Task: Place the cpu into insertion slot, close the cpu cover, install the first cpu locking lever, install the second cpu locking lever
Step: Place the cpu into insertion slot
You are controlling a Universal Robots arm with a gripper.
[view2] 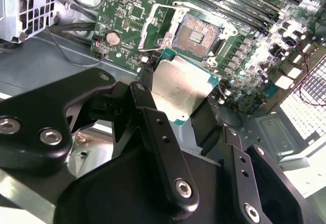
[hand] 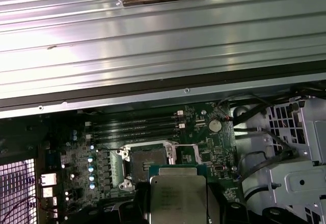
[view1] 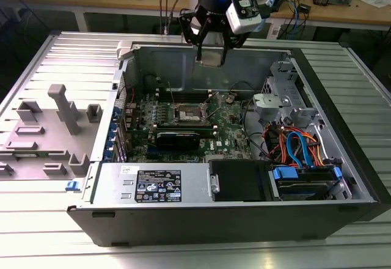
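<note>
Black two-finger gripper (view2: 177,104) pinching flat square silvery-grey cpu (view2: 181,87), held well clear of the dark-centred, silver-rimmed insertion slot (view2: 196,34). Risk: tilted seating could bend contacts.

Brushed, silvery metal cpu (view2: 179,87); glossy black plastic hand (view2: 175,114).

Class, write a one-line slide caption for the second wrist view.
End effector holding the cpu above the motherboard, whose insertion slot lies empty.

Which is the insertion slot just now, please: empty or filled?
Empty: in the second wrist view the insertion slot shows a bare dark centre, while the gripper grips the cpu clear of it.
</note>
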